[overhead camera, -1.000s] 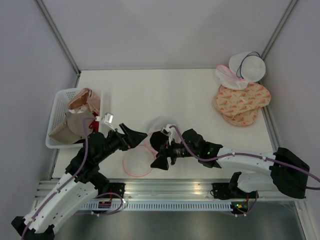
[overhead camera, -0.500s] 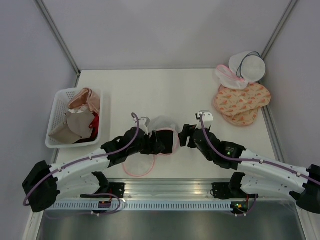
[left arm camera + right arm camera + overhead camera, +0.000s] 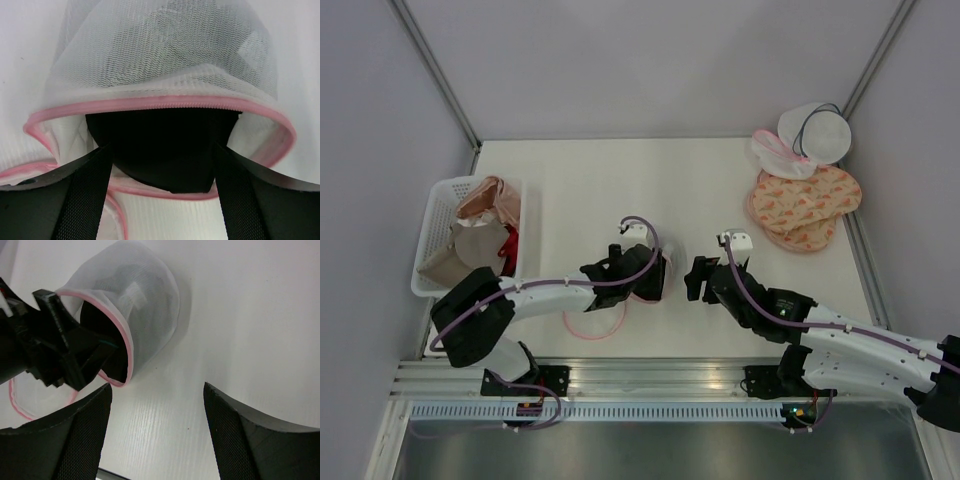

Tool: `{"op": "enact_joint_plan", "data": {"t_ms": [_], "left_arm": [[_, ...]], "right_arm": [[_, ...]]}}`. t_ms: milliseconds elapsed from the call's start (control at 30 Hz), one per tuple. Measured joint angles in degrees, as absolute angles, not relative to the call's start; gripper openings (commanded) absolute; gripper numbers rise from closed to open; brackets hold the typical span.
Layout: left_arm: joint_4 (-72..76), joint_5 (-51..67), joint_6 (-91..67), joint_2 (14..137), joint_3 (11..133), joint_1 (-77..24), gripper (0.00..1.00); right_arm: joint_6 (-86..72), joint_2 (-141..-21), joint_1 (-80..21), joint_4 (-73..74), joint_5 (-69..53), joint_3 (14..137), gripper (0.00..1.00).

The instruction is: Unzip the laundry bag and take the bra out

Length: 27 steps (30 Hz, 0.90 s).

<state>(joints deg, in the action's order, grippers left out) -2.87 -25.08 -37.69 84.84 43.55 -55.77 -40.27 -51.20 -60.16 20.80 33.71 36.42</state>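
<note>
The laundry bag (image 3: 165, 55) lies unzipped at mid-table, the black bra (image 3: 160, 145) (only partly visible) in its pink-trimmed mouth. The left gripper (image 3: 160, 170) straddles the bra, fingers spread. The right gripper (image 3: 155, 405) hovers just beside, fingers apart and empty.

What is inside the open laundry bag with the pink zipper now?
Inside the laundry bag a black fabric mass, the bra, fills the pink-trimmed mouth. The left gripper stands open at the opening. The mesh dome covers whatever lies deeper, so straps cannot be seen.
</note>
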Motion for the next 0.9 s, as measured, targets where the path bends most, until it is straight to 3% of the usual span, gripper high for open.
{"op": "enact_joint_plan", "data": {"t_ms": [133, 267, 367, 400, 900], "left_arm": [[-2.6, -27.6, -37.4, 90.5, 46.3, -55.9, 0.75], [-0.7, -28.6, -36.7, 93.6, 46.9, -55.9, 0.49], [1.1, -28.7, -36.4, 94.0, 46.9, -56.0, 0.06], [1.7, -28.8, -36.5, 94.0, 46.9, -56.0, 0.02], [1.6, -25.1, -36.1, 86.6, 44.0, -56.0, 0.02]], "right_arm": [[-40.3, -51.2, -60.2, 20.7, 32.8, 35.9, 0.78], [-40.3, -51.2, -60.2, 20.5, 32.1, 35.4, 0.77], [-40.3, -51.2, -60.2, 20.6, 31.9, 35.0, 0.76], [-40.3, -51.2, -60.2, 20.6, 31.9, 35.0, 0.75], [-39.4, -59.4, -57.3, 15.7, 30.3, 32.4, 0.75]]}}
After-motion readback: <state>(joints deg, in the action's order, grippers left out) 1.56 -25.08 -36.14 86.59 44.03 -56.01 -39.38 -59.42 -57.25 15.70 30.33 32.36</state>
